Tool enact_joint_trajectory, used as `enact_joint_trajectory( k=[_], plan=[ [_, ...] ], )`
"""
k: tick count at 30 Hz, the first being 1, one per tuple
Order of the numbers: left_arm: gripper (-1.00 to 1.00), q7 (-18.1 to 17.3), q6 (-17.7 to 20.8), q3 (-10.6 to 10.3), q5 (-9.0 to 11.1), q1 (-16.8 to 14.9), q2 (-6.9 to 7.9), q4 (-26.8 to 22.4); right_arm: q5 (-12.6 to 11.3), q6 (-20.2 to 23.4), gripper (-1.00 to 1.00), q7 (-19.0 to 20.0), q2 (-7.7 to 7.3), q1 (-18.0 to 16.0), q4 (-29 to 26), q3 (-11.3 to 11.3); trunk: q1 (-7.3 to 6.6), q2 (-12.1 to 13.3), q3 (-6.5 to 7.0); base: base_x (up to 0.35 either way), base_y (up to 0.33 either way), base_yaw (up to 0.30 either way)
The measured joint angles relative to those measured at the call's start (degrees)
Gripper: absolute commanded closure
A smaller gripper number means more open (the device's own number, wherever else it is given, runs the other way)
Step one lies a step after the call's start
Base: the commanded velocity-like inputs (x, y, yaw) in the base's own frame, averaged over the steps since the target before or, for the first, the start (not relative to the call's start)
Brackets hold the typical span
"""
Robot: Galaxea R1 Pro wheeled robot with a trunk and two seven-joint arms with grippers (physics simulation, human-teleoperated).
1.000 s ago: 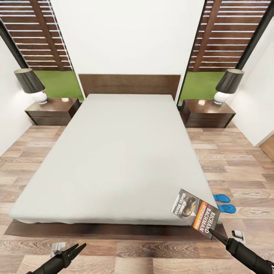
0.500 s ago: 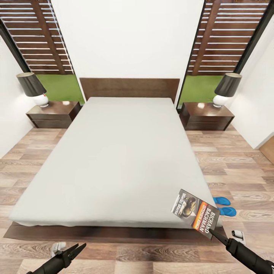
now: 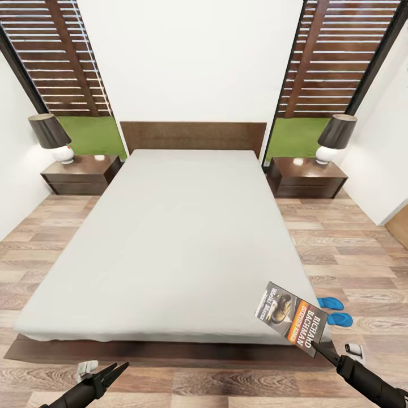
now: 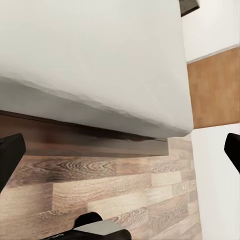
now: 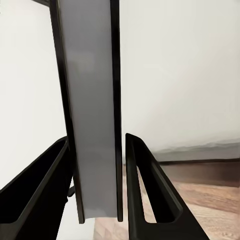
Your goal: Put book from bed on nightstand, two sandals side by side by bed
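The bed [image 3: 181,238], a grey mattress on a dark frame, lies ahead of me. Over its near right corner my right gripper [image 3: 321,347] is shut on the book [image 3: 293,319], which is lifted and tilted, its orange band and white lettering showing. In the right wrist view the book [image 5: 92,125] stands edge-on between the two fingers [image 5: 145,190]. The two blue sandals [image 3: 329,302] [image 3: 340,319] lie on the floor right of the bed. My left gripper [image 3: 110,374] is open and empty near the bed's front edge [image 4: 90,137]. Nightstands stand at left [image 3: 82,174] and right [image 3: 306,177].
A black-shaded lamp stands on each nightstand, left [image 3: 54,137] and right [image 3: 334,137]. Tall windows with slatted fence flank the headboard [image 3: 192,136]. Wood floor runs along both sides of the bed. A white wall [image 3: 385,153] closes the right side.
The whole view has shifted, so the camera moved: bed and nightstands sit lower and look slightly smaller. Both arms and the held book keep their places in the picture.
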Motion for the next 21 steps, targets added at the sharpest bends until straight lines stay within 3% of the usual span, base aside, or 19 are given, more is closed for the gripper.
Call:
enact_joint_trajectory(
  k=[6, 12, 17, 21],
  plan=[
    [-1.0, 0.4, 0.0, 0.0, 0.0, 0.0, -0.45, 0.0, 0.0, 0.0, 1.0, -0.1, 0.0, 0.0, 0.1, 0.0, 0.0, 0.0, 0.55, 0.0, 0.0, 0.0],
    [-1.0, 4.0, 0.0, 0.0, 0.0, 0.0, -1.05, 0.0, 0.0, 0.0, 1.0, -0.1, 0.0, 0.0, 0.1, 0.0, 0.0, 0.0, 1.11, 0.0, 0.0, 0.0],
    [-1.0, 4.7, 0.0, 0.0, 0.0, 0.0, -1.31, 0.0, 0.0, 0.0, 1.0, 0.0, 0.0, 0.0, 0.1, 0.0, 1.1, -2.0, 0.67, 0.0, 0.0, 0.0],
    [-1.0, 4.8, 0.0, 0.0, 0.0, 0.0, -1.33, 0.0, 0.0, 0.0, 1.0, 0.0, 0.0, 0.0, 0.1, 0.0, 1.1, -2.0, 1.03, 0.0, 0.0, 0.0]
  ],
)
